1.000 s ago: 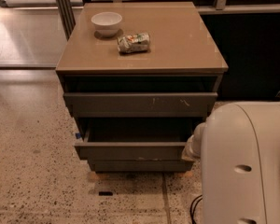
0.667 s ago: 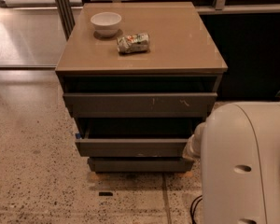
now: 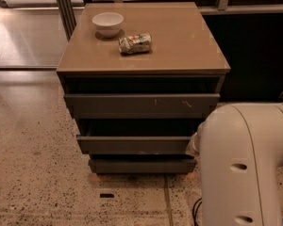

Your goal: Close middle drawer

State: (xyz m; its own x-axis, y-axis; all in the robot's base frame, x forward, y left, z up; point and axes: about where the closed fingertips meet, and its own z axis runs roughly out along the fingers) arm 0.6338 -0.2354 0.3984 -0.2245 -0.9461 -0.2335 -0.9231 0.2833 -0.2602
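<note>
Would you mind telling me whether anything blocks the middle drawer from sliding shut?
Nothing visible does: no object shows in the open gap of the middle drawer. The hand is hidden behind the white arm at its right end.

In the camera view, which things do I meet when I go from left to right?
From the left: white bowl → crumpled packet → white robot arm. The hand is out of sight; the arm stands at the right end of the middle drawer, which spans the others.

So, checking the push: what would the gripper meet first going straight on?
Likely the middle drawer front, at its right end; the gripper is hidden behind the white arm, so its heading is unsure.
</note>
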